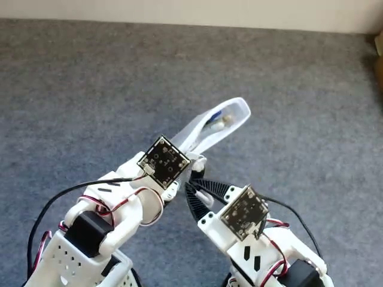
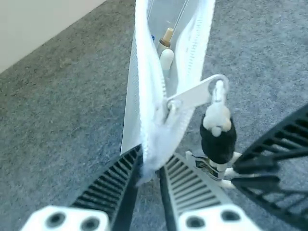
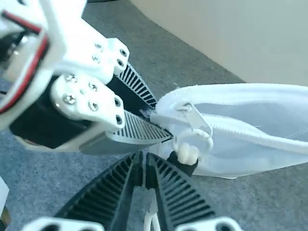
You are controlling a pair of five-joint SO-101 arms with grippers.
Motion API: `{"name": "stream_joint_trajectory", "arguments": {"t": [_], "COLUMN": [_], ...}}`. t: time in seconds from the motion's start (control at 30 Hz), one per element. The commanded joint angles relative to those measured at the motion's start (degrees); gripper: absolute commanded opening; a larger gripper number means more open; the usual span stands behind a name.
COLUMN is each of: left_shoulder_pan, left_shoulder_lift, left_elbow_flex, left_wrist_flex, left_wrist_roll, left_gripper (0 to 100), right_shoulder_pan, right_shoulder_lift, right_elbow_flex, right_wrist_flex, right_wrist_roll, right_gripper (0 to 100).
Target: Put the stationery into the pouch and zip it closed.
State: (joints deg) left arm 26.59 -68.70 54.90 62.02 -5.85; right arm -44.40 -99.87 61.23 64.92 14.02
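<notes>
The pouch (image 1: 210, 127) was held up over the grey table (image 1: 72, 89) with a pen (image 2: 166, 50) inside, its near end clamped in the left gripper (image 2: 150, 163); the right gripper (image 3: 144, 163) was pressed closed just beside the zipper charm (image 3: 186, 158)

A grey, felt-like table cover (image 1: 78, 89) is stretching across the whole scene, running up to a pale wall (image 1: 179, 9) on the far side. A white pouch (image 1: 224, 128) is angling far and right from the middle; whether its far end is resting on the cover cannot be told.
</notes>
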Motion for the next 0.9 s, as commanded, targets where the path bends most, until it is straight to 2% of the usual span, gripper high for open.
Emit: {"name": "stream_joint_trajectory", "arguments": {"t": [0.0, 0.2, 0.63, 0.77, 0.87], "left_shoulder_pan": [-1.98, -2.07, -2.15, -2.15, -2.15], "left_shoulder_lift": [0.31, 0.31, 0.31, 0.31, 0.31], "left_elbow_flex": [-0.48, -0.48, -0.48, -0.48, -0.48], "left_wrist_flex": [1.14, 0.97, 1.05, 0.97, 0.97], "left_wrist_roll": [0.7, 0.7, 0.7, 0.7, 0.7], "left_gripper": [1, 1, 1, 1, 1], "right_shoulder_pan": [3.65, 13.85, 20.35, 20.26, 20.09], "right_shoulder_lift": [-0.22, -0.22, -0.31, -0.31, -0.13], "right_elbow_flex": [-1.1, -1.19, -1.27, -6.9, -13.05], "right_wrist_flex": [-0.48, 0.66, 1.19, 7.96, 15.43], "right_wrist_roll": [1.41, 1.67, 1.49, 1.14, -4.04], "right_gripper": [0.5, 0.5, 0.4, 0.7, 3.8]}}
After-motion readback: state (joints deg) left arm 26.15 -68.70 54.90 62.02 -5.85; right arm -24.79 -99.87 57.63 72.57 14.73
